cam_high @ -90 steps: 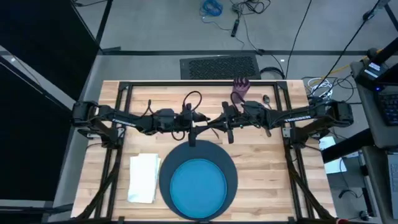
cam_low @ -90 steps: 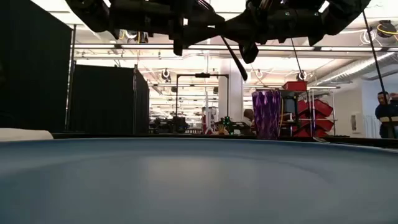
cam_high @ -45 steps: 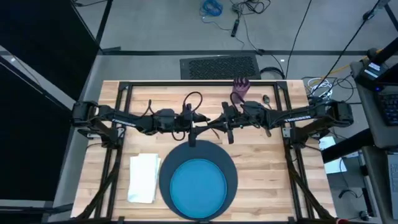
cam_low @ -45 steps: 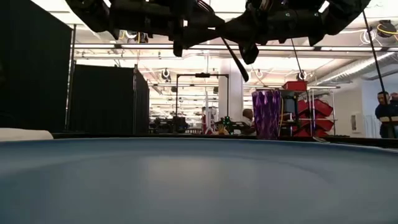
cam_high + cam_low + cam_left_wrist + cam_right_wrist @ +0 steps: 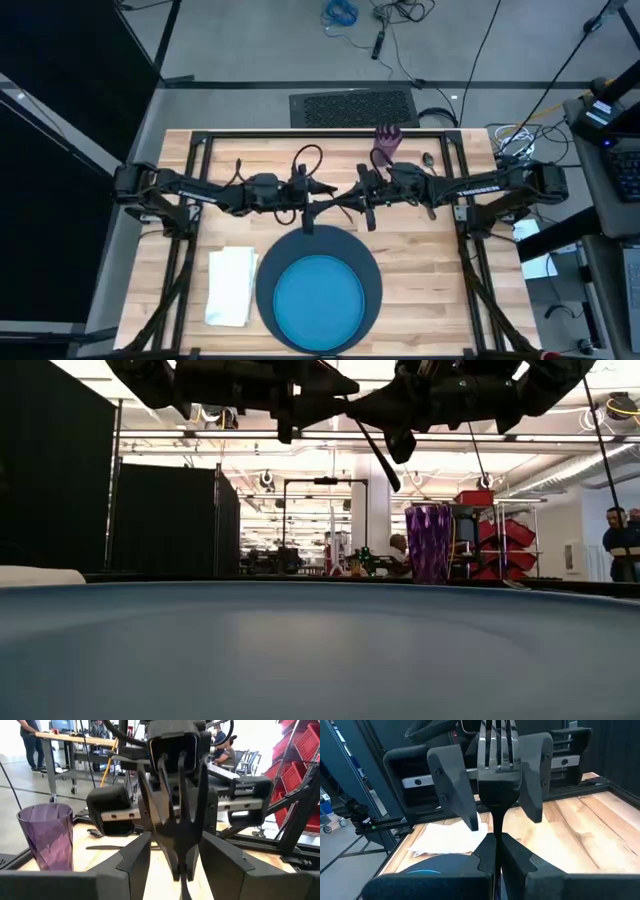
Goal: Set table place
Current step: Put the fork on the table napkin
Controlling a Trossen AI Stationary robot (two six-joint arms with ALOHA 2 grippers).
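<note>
Fork (image 5: 496, 755) clamped in right gripper (image 5: 352, 203), between left gripper (image 5: 318, 205) fingers

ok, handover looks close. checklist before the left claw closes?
1. Right claw shut on fork handle: ok.
2. Left claw open: ok, fingers spread wide.
3. Fork head between the left claw's fingers: ok in the right wrist view, one finger on each side.
4. How deep the fork sits between those fingers: cannot tell.
5. Napkin flat beside the charger, ready for the fork: ok.
6. Cup upright at the far edge, apart from the claws: ok.
</note>
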